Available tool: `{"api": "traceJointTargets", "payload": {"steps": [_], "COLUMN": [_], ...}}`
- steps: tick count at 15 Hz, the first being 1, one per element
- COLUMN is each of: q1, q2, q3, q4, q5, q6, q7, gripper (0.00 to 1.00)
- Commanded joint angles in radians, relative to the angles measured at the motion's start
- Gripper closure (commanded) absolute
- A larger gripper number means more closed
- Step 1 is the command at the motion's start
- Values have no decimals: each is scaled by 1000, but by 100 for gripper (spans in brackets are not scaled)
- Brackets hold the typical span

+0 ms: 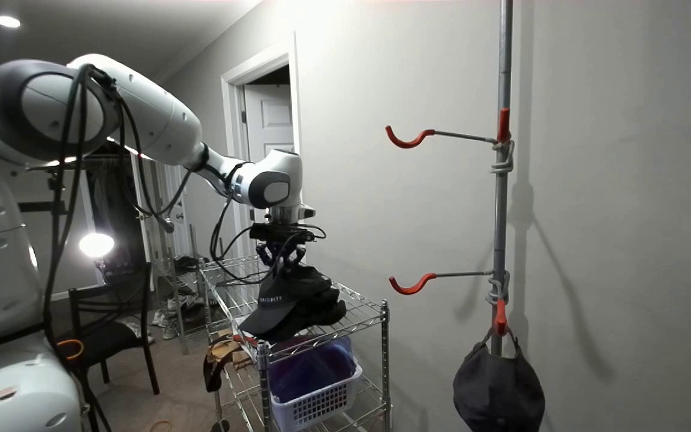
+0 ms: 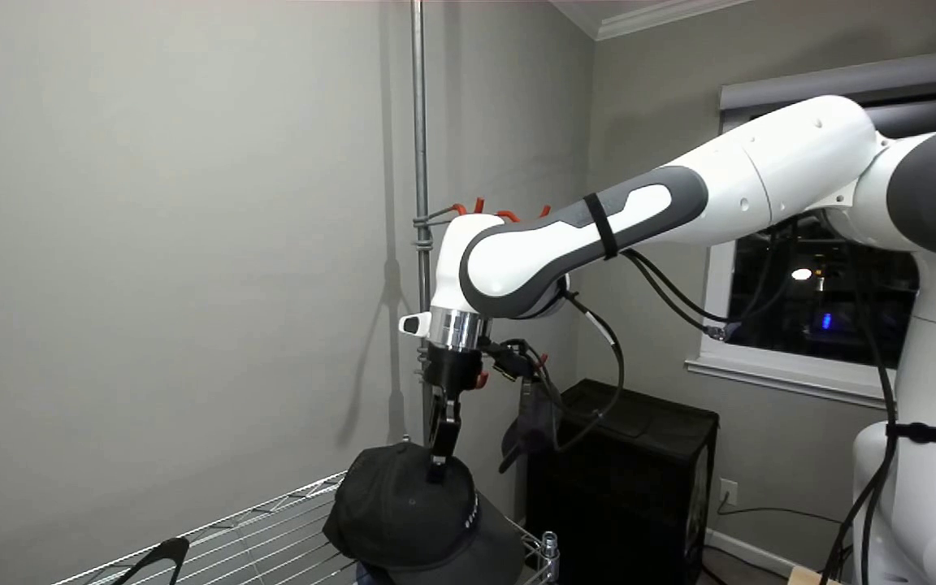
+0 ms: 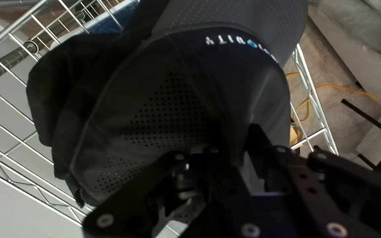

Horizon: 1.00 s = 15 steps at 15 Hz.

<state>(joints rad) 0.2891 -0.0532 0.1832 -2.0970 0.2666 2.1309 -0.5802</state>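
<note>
My gripper (image 1: 284, 263) points down at the crown of a black cap (image 1: 275, 294) that rests on the top of a wire shelf (image 1: 385, 360). In the wrist view my fingers (image 3: 232, 132) are close together with a fold of the cap's crown (image 3: 167, 105) between them; creases run out from the fingertips. White letters and one blue letter show across its front, and its brim points away from the gripper. In an exterior view a finger (image 2: 438, 470) touches the crown (image 2: 403, 508). More black fabric (image 3: 56, 89) lies beside and under this cap, partly hidden.
A metal pole (image 1: 500, 210) carries red-tipped hooks (image 1: 408, 143). A dark cap (image 1: 498, 387) hangs from a low hook. A white basket (image 1: 321, 411) stands on the lower shelf. A black cabinet (image 2: 622, 479) and a black chair (image 1: 108, 339) stand nearby. A wall is behind the shelf.
</note>
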Motion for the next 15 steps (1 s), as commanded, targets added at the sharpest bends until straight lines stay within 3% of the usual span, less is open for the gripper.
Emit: {"api": "traceJointTargets", "payload": {"steps": [1,7,15], "q1": [-17,-5,-23], "q2": [-11,-128,-428], "q3": [8,17,-6], "q4": [8,-6,-38], "q5": [26,-7,-265], "q6": [-23,-39,-205], "q7": [-40,-28,42], "gripper": [99,97,97]}}
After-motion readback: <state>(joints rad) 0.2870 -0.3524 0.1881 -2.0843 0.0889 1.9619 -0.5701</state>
